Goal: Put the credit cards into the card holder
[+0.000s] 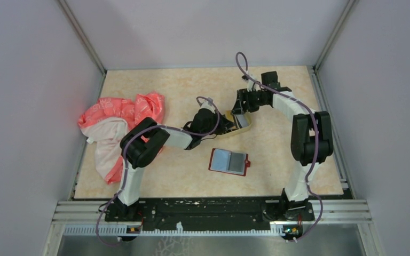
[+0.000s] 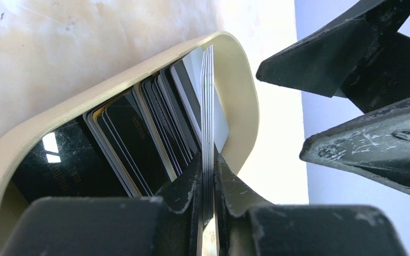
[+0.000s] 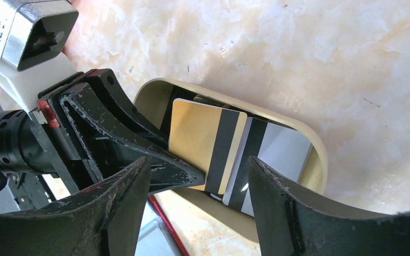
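The card holder [image 1: 229, 161] is lying open and flat on the marbled beige table [image 1: 283, 160] in the lower centre of the top view; its long axis is running left to right, slightly tilted, with the snap tab pointing right; it is red and leather-like, and two pale panels, one light blue and one grey, are showing in it.

Just beyond it, the left gripper [image 2: 208, 162] is pinched narrowly on a gold card [image 3: 197, 141]. In the left wrist view several thin edges are being squeezed between the black, scuffed fingers, too fine to be counted. The gold card is being held on edge, its black stripe and long axis running from top to bottom of the right wrist frame.

The remaining credit cards [image 2: 139, 138] are leaning in an overlapped row inside one oval cream tray [image 2: 241, 85], smooth and plastic-looking; they are mostly dark with pale edges and cannot be counted exactly.

The right gripper [image 3: 198, 170] is spread wide at the tray, with nothing being gripped.

Furthest off, at the middle left of the top view, one crumpled pink and white cloth [image 1: 120, 120] is lying.
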Controlling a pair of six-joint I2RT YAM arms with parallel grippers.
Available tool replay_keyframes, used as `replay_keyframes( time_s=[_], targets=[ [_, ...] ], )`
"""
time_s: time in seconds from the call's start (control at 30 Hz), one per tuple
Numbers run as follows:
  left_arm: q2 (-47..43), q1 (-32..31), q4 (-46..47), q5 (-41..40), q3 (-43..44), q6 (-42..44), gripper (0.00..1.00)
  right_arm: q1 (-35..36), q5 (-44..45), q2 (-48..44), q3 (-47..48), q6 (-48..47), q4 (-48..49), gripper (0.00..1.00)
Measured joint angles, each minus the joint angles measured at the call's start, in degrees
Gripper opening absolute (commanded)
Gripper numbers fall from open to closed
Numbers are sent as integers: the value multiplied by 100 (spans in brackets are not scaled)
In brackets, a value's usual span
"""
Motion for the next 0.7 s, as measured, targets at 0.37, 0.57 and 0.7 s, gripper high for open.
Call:
replay_keyframes(
  time_s=[0.37, 0.57, 0.7],
  targets=[
    [0, 4, -374, 214, 149, -485, 17, -188, 675, -160, -151, -68, 184, 63],
    [-2, 4, -817, 208, 380, -649, 23, -190, 1401, -160, -151, -229, 184, 58],
    [-2, 4, -999, 219, 455, -745, 24, -190, 1692, -157, -151, -323, 166, 52]
  ],
)
